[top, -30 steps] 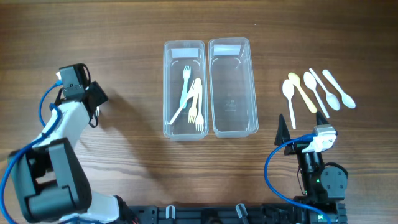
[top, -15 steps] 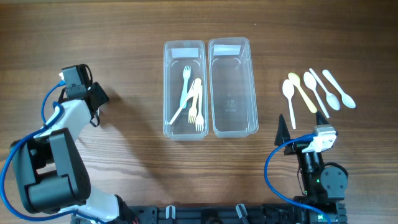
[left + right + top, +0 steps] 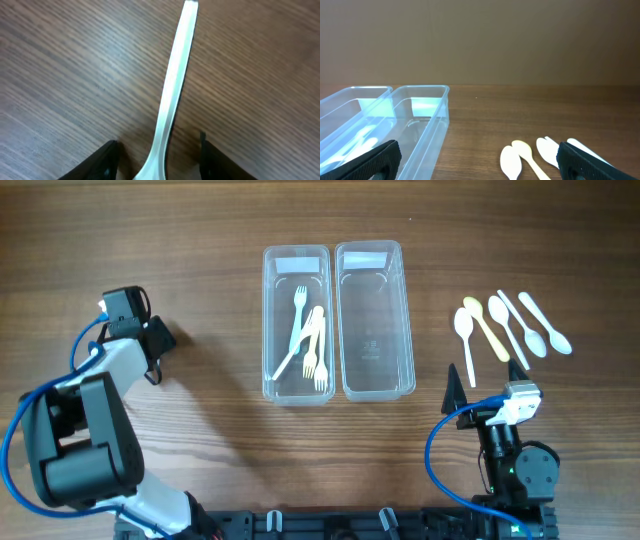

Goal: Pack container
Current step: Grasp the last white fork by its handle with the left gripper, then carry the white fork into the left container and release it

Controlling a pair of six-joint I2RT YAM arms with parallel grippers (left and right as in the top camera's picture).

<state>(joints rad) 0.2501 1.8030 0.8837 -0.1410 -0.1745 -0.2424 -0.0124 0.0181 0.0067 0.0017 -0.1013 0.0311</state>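
We see white forks lying in the left clear container, its twin touching it on the right, and spoons on the tabletop further right. Well left of the containers, the left gripper has its fingers spread either side of a white utensil handle. To the containers' front right, the right gripper holds its fingers spread wide.

We see the empty clear bin; touching its left side, a twin bin holds several pale forks; spoons lie flat to its right.
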